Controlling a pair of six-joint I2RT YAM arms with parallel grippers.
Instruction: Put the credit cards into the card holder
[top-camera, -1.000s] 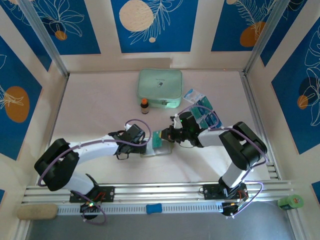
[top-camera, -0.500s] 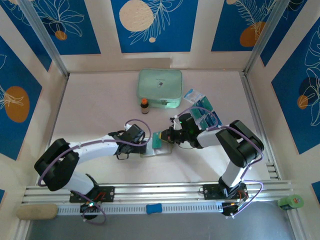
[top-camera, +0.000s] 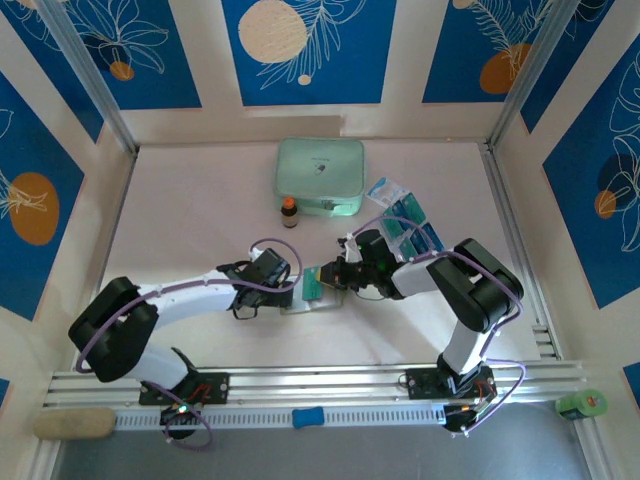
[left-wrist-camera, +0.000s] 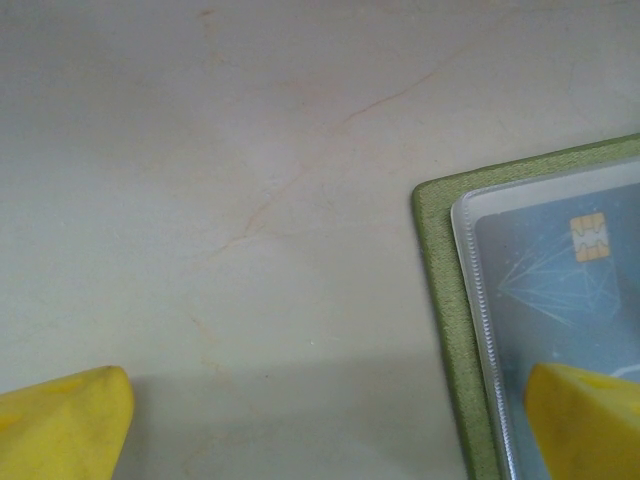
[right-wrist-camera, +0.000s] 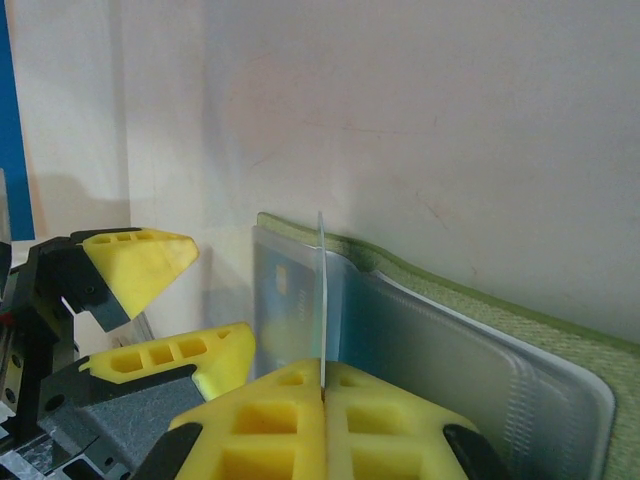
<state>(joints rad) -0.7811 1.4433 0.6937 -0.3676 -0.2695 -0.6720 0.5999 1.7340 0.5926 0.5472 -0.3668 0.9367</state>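
Pale tabletop (left-wrist-camera: 250, 200), olive card holder (left-wrist-camera: 440, 330), right fingers (right-wrist-camera: 270, 415) pinching card (top-camera: 313, 282), print illegible

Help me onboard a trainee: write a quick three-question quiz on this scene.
1. True or false: the right tool is shut on a card.
2. The left tool's jaws stand: A) open, B) shut empty, C) shut on a card.
3. Fill in: a chip card sits inside the clear pocket of the ___.
Key: 1 true; 2 A; 3 holder.
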